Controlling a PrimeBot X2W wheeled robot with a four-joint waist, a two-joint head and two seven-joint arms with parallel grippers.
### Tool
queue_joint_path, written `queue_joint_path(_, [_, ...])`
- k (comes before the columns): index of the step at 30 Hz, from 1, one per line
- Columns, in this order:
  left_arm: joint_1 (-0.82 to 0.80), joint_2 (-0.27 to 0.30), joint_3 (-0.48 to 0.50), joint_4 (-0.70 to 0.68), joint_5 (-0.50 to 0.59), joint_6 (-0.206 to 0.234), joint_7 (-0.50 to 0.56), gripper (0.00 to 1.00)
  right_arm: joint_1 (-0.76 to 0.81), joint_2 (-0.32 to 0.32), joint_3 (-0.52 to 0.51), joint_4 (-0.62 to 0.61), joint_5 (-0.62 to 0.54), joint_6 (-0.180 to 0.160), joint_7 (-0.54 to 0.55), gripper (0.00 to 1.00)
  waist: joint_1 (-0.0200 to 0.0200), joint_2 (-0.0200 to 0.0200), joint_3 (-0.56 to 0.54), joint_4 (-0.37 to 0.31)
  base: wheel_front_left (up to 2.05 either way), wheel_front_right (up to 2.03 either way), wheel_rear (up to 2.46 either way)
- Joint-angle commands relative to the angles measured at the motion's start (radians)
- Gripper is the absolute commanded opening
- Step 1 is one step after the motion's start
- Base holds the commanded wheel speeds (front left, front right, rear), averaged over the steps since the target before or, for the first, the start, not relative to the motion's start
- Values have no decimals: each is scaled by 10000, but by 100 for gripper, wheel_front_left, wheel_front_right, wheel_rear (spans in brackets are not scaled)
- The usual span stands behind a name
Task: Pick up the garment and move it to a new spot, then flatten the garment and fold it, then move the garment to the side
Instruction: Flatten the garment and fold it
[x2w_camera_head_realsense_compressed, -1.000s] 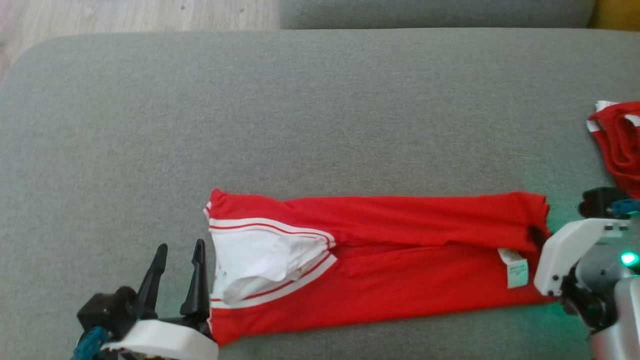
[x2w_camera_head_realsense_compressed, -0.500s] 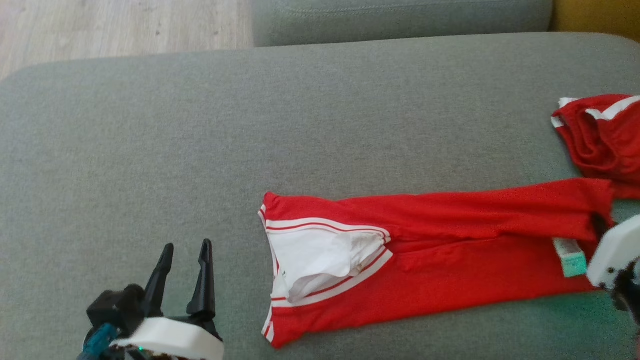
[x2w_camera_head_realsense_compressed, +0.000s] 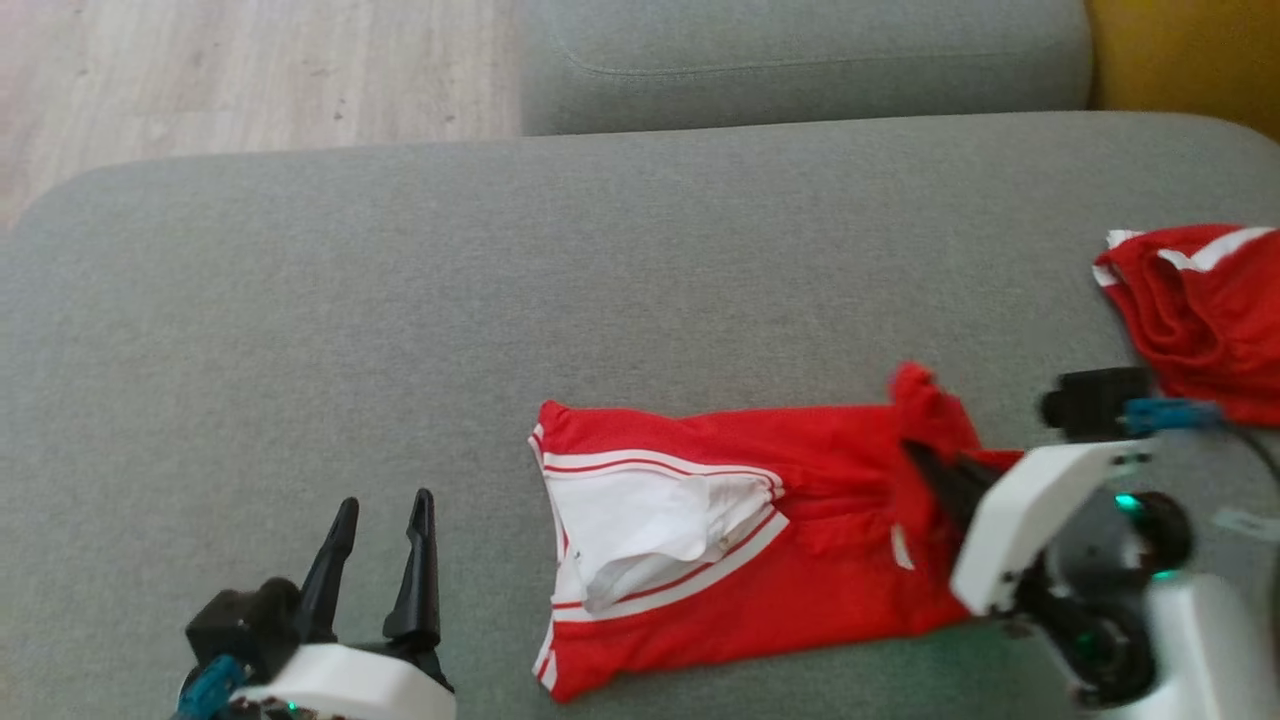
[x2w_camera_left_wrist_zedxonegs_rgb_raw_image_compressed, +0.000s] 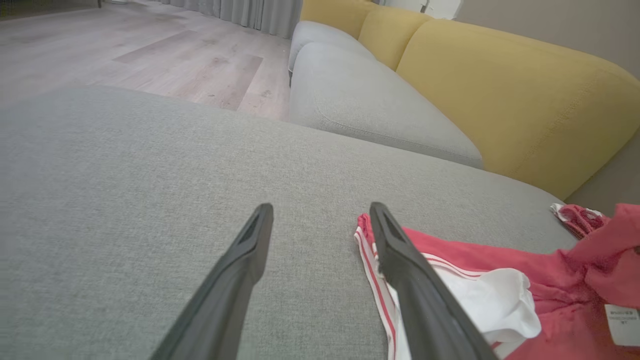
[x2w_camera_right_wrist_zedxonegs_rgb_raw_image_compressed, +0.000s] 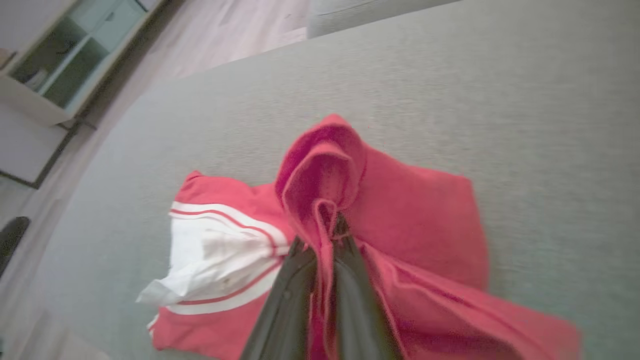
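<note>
The red garment (x2w_camera_head_realsense_compressed: 740, 560) is laid across the near part of the grey seat cushion (x2w_camera_head_realsense_compressed: 400, 300), with its white-striped end flat towards the robot's left. Its other end is pinched between the closed fingers of the right gripper (x2w_camera_right_wrist_zedxonegs_rgb_raw_image_compressed: 322, 235) and is raised off the cushion in a bunched fold, above the layer that lies flat. A white label (x2w_camera_left_wrist_zedxonegs_rgb_raw_image_compressed: 622, 325) is seen on the red cloth near the raised part. The left gripper (x2w_camera_head_realsense_compressed: 386, 502) is held with its fingers spread wide and nothing between them, near the striped end but apart from it in the head view. A second red garment (x2w_camera_head_realsense_compressed: 1200, 310) is crumpled at the cushion's right edge. A wooden floor (x2w_camera_head_realsense_compressed: 250, 70) and a yellow backrest (x2w_camera_left_wrist_zedxonegs_rgb_raw_image_compressed: 500, 90) are seen beyond the cushion
</note>
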Motion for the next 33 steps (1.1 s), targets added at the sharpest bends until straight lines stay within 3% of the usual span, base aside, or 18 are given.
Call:
queue_joint_path(1, [-300,168,376,-234,-47,23,-160,100,-478,48,415,-479,187,-7,-137,0,1,-1,-28,84,0,0,0])
queue_joint_path(12, [-333,109,269,-195,-81,-46,-156,100,-1028,194,3294,864,2120,-7,-1888,0,1,-1,-44,973,0,0,0])
queue_joint_path(23, [-357,-41,61,24,-88,-162,-184,100,-2014,195,4570,2730,2966,-7,-3242,1,1,-1,-141,1599,0,0,0])
queue_joint_path(24, [-362,-54,44,41,-87,-170,-186,100,-2105,195,4621,2925,3126,-7,-3366,31,1,-1,-143,1630,0,0,0])
queue_joint_path(25, [-365,-66,27,61,-86,-177,-188,100,-2200,196,4685,3120,3290,-7,-3492,88,1,-1,-148,1656,0,0,0])
queue_joint_path(26, [-365,-80,9,81,-86,-183,-191,100,-2310,196,4777,3278,3445,-7,-3659,100,1,-1,-154,1676,0,0,0])
queue_joint_path(33, [-339,-243,-166,237,-105,-227,-206,100,-3106,196,5223,4248,3840,-7,-4866,100,1,-1,-220,1624,0,0,0])
